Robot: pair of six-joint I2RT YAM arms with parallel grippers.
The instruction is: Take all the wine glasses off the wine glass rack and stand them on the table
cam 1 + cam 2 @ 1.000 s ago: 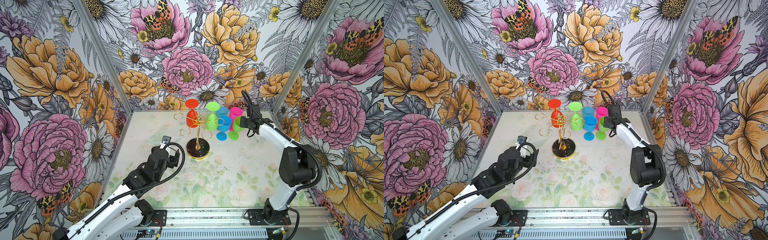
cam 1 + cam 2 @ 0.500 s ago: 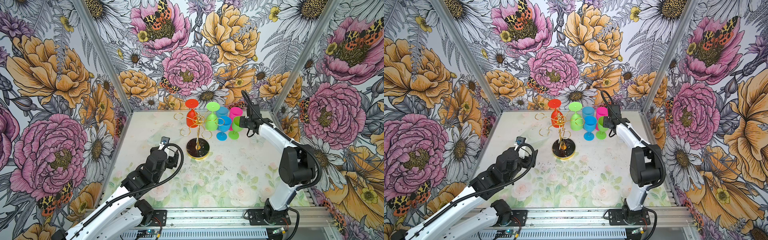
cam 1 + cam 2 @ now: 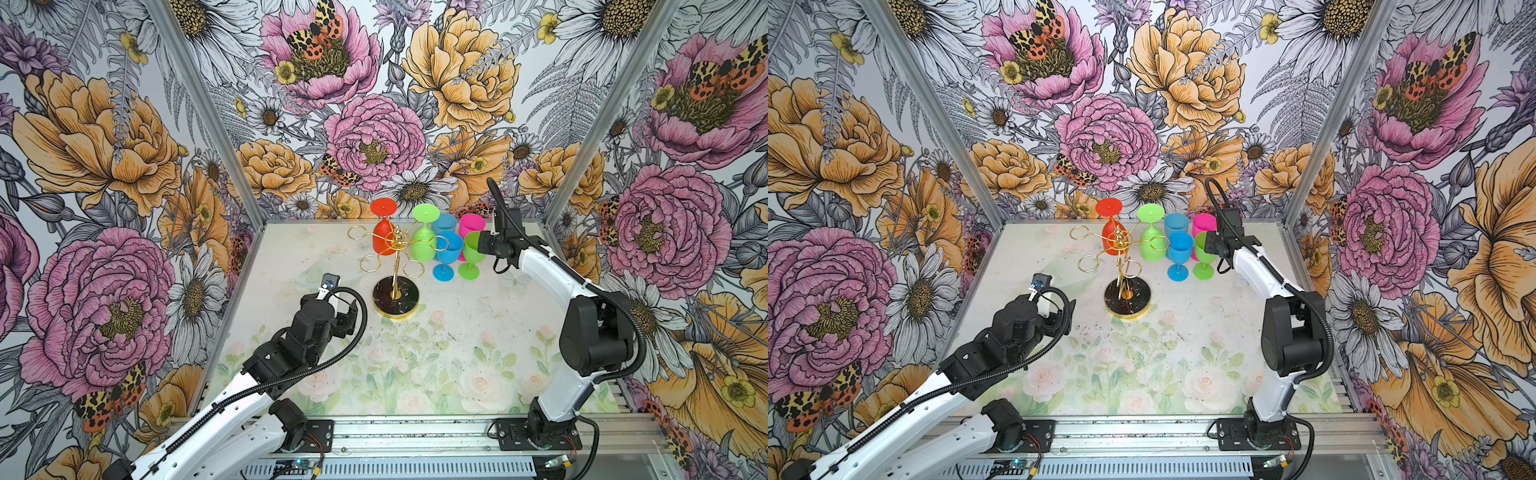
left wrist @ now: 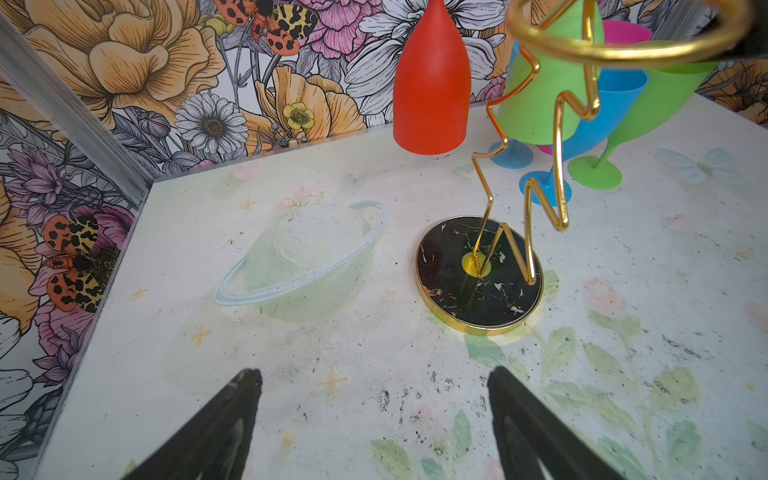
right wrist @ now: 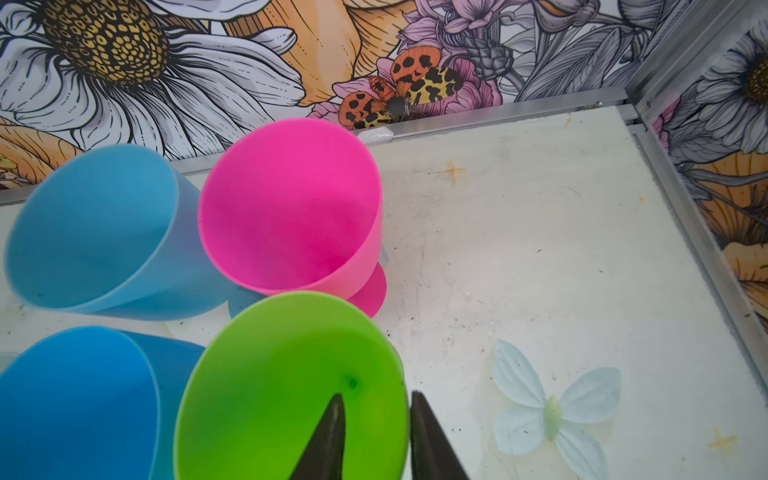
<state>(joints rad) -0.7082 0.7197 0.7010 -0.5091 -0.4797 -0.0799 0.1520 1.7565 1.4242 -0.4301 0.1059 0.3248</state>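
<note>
Left claw [image 4: 372, 371]: released wide, above the desk [image 3: 457, 332], at 8 o'clock from the rack.
Right claw [image 5: 377, 395]: parted, straddling the standing green glass [image 5: 291, 386] rim, at 2 o'clock from the rack.
Wine glass rack [image 3: 386, 296]: upright, with the red glass [image 3: 383, 243] and hanging green glass [image 3: 423, 245] inverted on its arms.

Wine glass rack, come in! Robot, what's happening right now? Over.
Left hand open, empty, facing wine glass rack. Right hand parted astride standing green glass rim. Red glass, hanging green glass on rack. Blue glass stands close beside it.
</note>
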